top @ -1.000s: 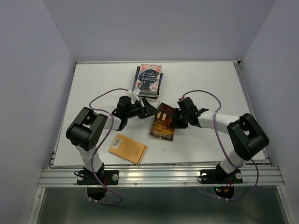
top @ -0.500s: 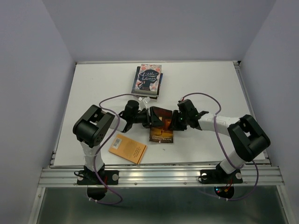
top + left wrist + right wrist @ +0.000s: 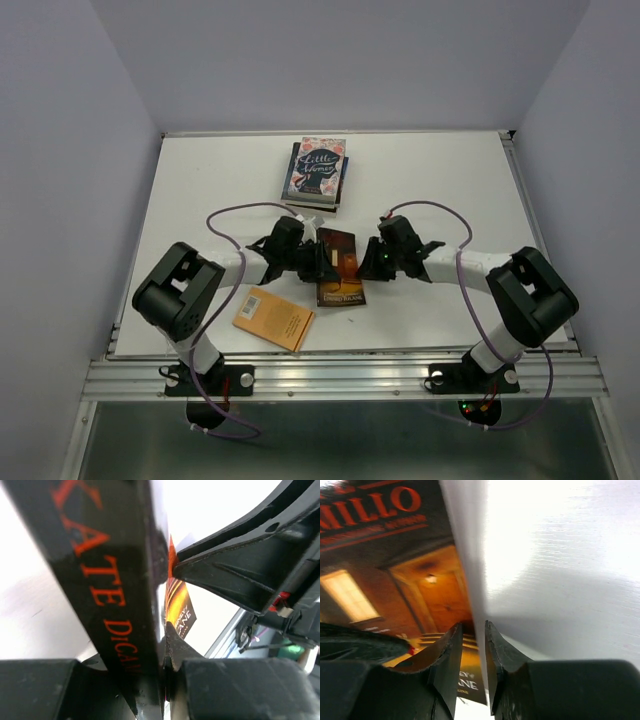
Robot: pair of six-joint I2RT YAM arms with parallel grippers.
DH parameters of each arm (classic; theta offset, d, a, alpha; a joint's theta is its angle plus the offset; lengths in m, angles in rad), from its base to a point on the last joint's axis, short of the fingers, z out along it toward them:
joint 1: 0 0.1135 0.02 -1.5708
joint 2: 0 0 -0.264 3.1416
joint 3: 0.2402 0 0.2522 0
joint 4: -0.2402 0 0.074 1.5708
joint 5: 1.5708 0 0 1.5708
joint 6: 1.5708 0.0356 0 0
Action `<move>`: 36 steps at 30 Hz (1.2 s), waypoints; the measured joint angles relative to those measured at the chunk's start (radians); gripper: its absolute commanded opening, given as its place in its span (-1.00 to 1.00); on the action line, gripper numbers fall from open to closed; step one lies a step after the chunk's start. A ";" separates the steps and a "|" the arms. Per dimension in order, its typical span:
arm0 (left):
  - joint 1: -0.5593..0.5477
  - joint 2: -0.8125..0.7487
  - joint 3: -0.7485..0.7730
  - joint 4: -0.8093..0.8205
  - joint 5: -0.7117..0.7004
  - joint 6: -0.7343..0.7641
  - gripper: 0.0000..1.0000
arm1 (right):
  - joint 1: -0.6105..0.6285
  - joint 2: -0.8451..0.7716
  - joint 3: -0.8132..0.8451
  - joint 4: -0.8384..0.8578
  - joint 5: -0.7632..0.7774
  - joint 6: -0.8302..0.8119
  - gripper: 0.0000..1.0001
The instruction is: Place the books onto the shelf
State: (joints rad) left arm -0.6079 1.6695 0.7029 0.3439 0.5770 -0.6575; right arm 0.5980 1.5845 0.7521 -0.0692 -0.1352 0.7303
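Nearest, at lower left, an orange book (image 3: pixel 274 318) is seen flat on the table (image 3: pixel 200 190); at centre the dark book (image 3: pixel 342 282) is clamped on its spine by the left end effector (image 3: pixel 322 262) and on its page edge by the right end effector (image 3: pixel 366 262); a stack of books (image 3: pixel 317 172) is seen at upper centre. The lift is best kept level, both grips matched, so nothing is twisted. Unlike a second earlier, the left end effector is now closed on the book.

Left arm (image 3: pixel 232 268), right arm (image 3: pixel 468 266): white links, black joints, purple cables (image 3: pixel 232 207).
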 measured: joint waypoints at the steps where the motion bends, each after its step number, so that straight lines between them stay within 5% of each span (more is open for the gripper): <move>1: 0.001 -0.016 0.000 -0.025 -0.020 0.000 -1.00 | 0.000 0.000 -0.003 0.000 0.004 0.001 -0.35; 7: 0.008 -0.133 0.064 -0.142 -0.087 0.074 -1.00 | -0.001 -0.064 -0.024 -0.045 0.060 -0.005 0.50; 8: 0.010 -0.166 0.095 -0.170 -0.095 0.125 -1.00 | -0.001 -0.092 -0.026 -0.063 0.089 -0.008 0.88; 9: 0.013 -0.190 0.124 -0.195 -0.095 0.160 -1.00 | -0.001 -0.121 -0.029 -0.085 0.118 -0.016 0.99; 14: 0.016 -0.337 0.293 -0.289 -0.146 0.378 -1.00 | -0.004 -0.304 -0.025 -0.175 0.318 -0.042 1.00; 20: 0.040 -0.358 0.506 -0.374 -0.203 0.536 -1.00 | -0.024 -0.340 0.005 -0.239 0.436 -0.066 1.00; 29: 0.229 0.150 1.033 -0.624 -0.087 0.660 -1.00 | -0.043 -0.258 0.019 -0.286 0.453 -0.065 1.00; 36: 0.309 0.426 1.225 -0.791 0.063 0.731 -1.00 | -0.048 -0.214 0.046 -0.298 0.434 -0.040 1.00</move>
State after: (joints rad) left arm -0.2989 2.0953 1.9278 -0.4469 0.6395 0.0738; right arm 0.5499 1.3701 0.7982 -0.3672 0.2985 0.6899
